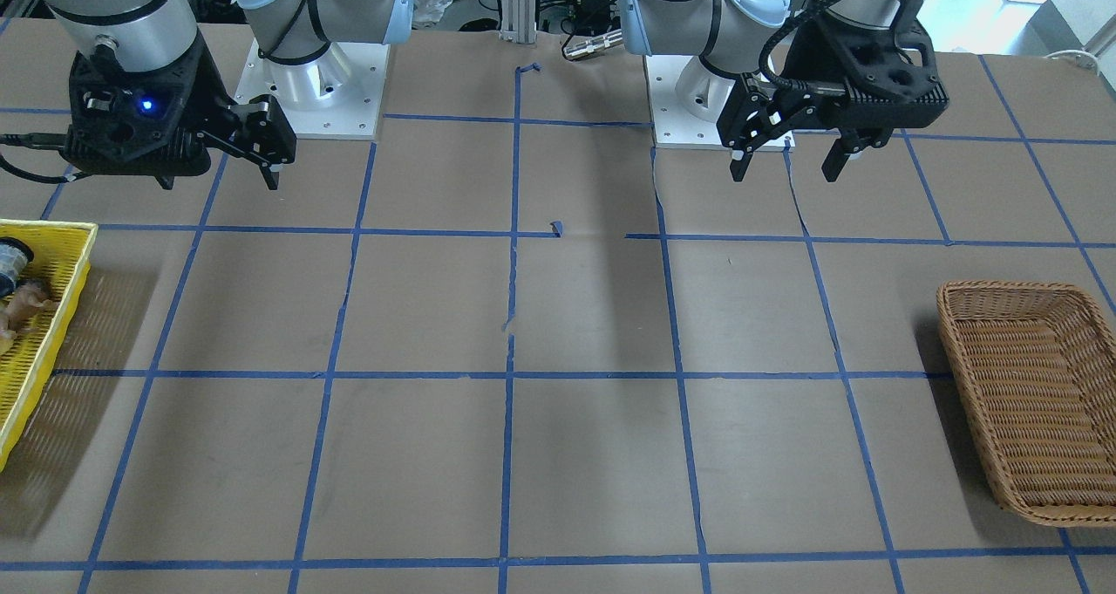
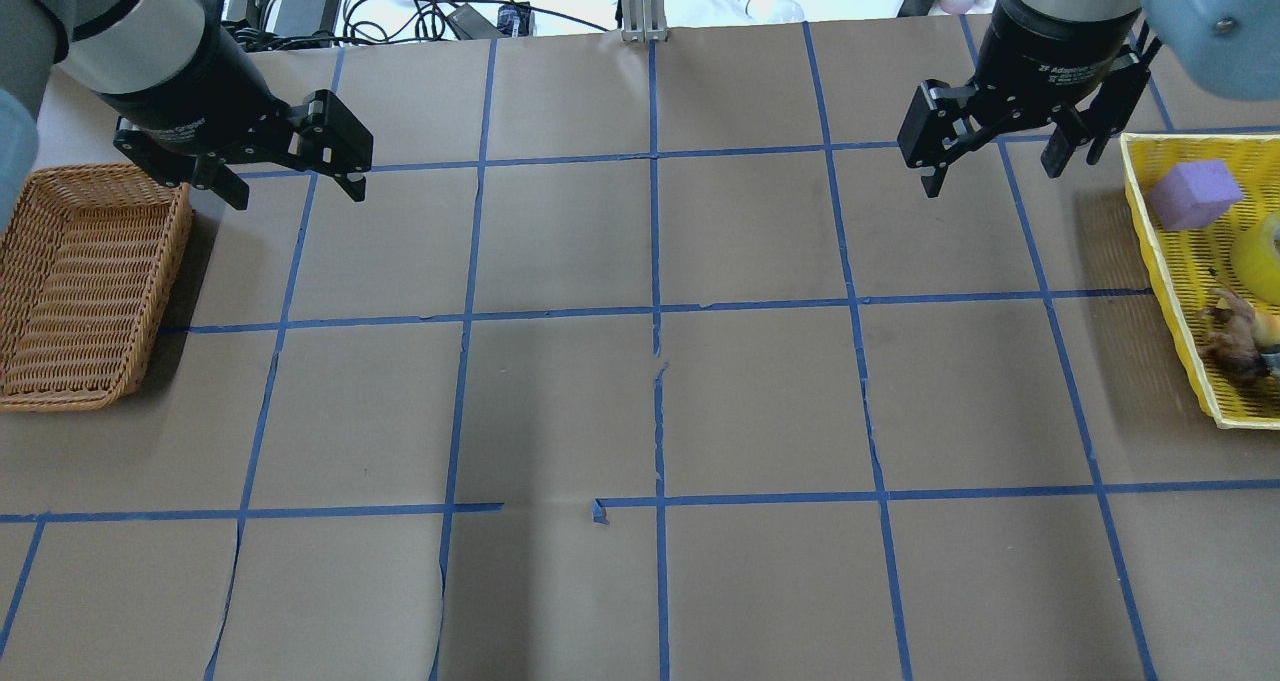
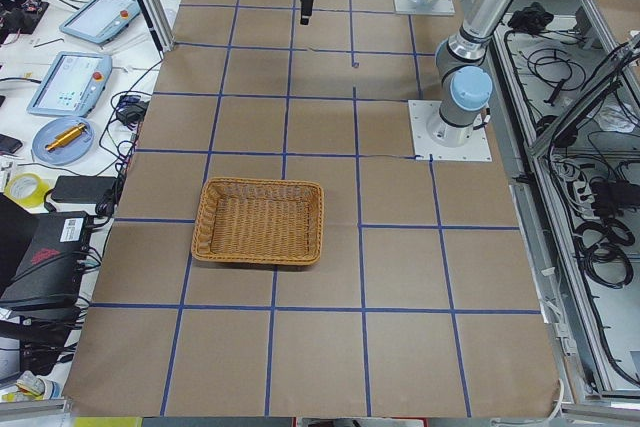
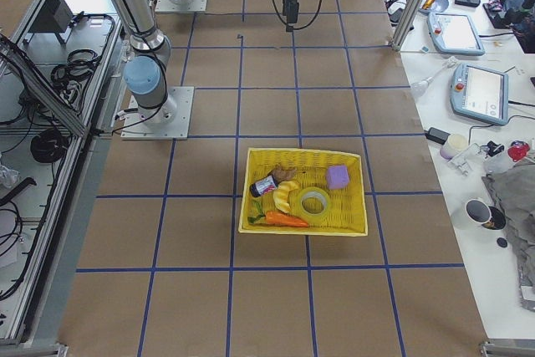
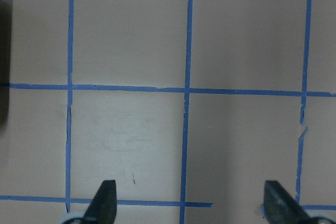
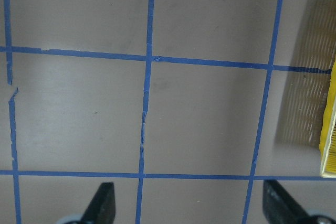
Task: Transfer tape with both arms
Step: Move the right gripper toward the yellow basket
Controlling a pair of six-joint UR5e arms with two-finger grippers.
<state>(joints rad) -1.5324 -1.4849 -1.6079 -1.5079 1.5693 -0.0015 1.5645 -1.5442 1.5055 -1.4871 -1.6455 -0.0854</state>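
Observation:
The yellow roll of tape lies in a yellow basket at the table's right end; its edge shows in the overhead view. My right gripper hangs open and empty above the table, left of the yellow basket; it also shows in the front view and its wrist view. My left gripper hangs open and empty near the far right corner of a wicker basket; it also shows in the front view and its wrist view.
The yellow basket also holds a purple block, a toy animal, a carrot, a banana and a small bottle. The wicker basket holds nothing. Blue tape lines grid the brown table.

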